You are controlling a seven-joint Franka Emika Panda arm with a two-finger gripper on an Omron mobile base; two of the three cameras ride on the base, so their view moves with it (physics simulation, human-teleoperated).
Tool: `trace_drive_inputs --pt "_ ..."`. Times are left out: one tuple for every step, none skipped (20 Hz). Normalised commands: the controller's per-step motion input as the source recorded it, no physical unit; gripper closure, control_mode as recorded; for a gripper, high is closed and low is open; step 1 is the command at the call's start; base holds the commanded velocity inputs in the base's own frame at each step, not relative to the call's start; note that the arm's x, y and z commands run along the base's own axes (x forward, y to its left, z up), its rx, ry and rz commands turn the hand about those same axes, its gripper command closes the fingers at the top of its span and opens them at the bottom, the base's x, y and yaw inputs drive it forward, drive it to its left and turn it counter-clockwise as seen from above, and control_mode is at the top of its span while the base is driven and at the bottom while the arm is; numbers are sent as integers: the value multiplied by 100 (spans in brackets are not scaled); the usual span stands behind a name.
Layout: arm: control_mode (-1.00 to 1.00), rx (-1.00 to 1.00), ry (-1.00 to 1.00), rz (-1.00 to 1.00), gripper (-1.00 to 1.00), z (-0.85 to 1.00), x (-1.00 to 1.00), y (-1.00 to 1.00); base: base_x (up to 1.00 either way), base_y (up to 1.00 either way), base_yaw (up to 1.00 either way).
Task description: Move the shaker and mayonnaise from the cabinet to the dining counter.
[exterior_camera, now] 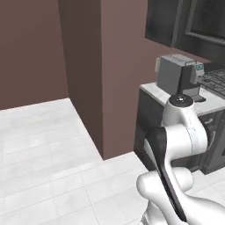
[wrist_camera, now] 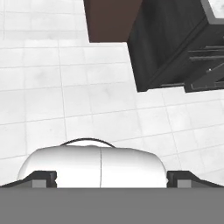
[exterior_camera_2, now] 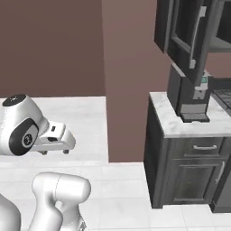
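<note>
The cabinet (exterior_camera_2: 180, 27) is the dark grey wall unit with a long silver bar handle, high on the right above the worktop; it also shows at the top right of the left base view (exterior_camera: 169, 22). Only a strip of its inside shows, and the shaker and the mayonnaise are out of view. The dining counter is out of view too. My arm is folded close to the base. In the hand view my gripper (wrist_camera: 111, 178) points down at the white tiled floor, open, with its two dark fingertips (wrist_camera: 43, 177) far apart and nothing between them.
A grey coffee machine (exterior_camera: 178, 75) (exterior_camera_2: 191, 97) stands on a small marble worktop (exterior_camera_2: 171, 124) over a dark drawer unit (exterior_camera_2: 189, 173) (wrist_camera: 168, 41). A brown wall column (exterior_camera: 110, 66) (exterior_camera_2: 128, 67) juts out to its left. White floor tiles (exterior_camera: 39, 149) stretch left.
</note>
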Motion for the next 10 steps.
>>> trace_drive_inputs --pt "100 0 0 0 -100 0 0 0 -3 -44 5" --pt "100 0 0 0 -100 0 0 0 -2 -48 8" --pt "100 0 0 0 -100 0 0 0 0 -56 11" --pt "100 0 0 0 -100 0 0 0 -3 -62 13" --pt "100 0 0 0 -100 0 0 0 -3 -66 14" --pt "100 0 0 0 -100 0 0 0 -3 -67 13" --pt "100 0 0 0 -100 0 0 0 -1 -68 11" --pt "100 0 0 0 -100 0 0 0 -1 -67 11" --pt "100 0 0 0 -100 0 0 0 -1 -67 12" --pt "100 0 0 0 -100 0 0 0 -1 -67 12"
